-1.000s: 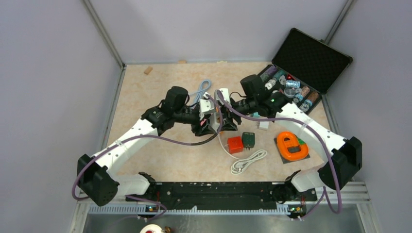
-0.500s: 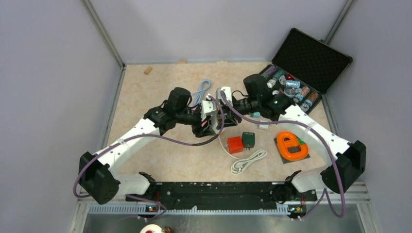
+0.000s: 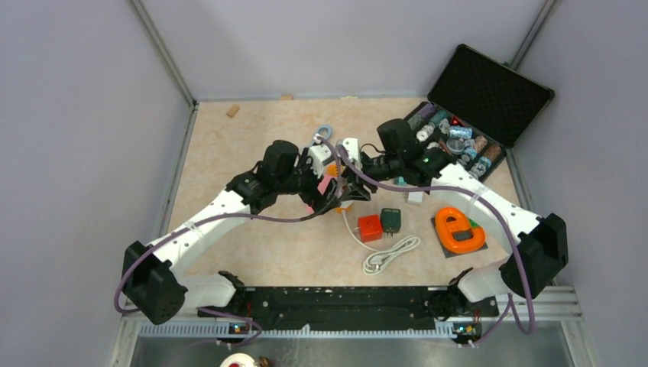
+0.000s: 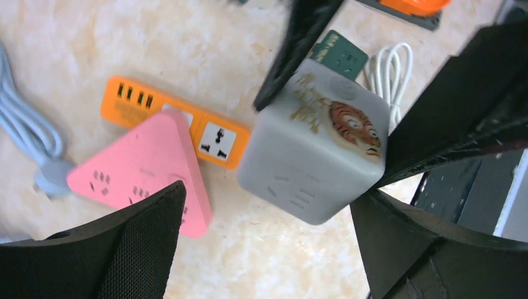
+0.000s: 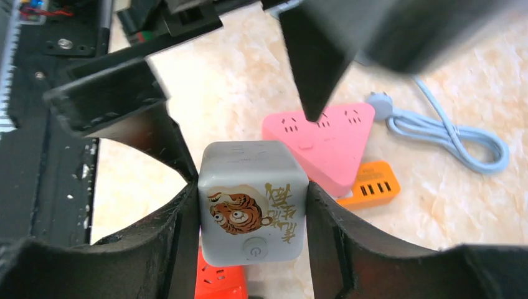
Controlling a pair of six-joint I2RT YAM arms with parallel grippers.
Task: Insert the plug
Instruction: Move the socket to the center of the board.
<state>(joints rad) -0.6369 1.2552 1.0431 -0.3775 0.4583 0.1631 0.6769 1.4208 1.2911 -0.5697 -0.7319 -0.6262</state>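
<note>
While right end effector (image 5: 248,182) clamps it, tiger cube (image 5: 252,215), between jaws

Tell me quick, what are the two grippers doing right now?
Left gripper: open, holding nothing.
Right gripper: closed on the grey tiger cube.

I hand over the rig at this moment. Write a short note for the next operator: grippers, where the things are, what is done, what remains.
Right gripper: shut on the grey tiger cube plug, held above the table.
Left gripper: open and empty, its fingers either side of the cube.
Blue cable plug lies on the table beside the pink triangular strip; white coiled cable lies at the near side.
Done: cube is lifted. Left: insert the cube plug; it is already held.
</note>
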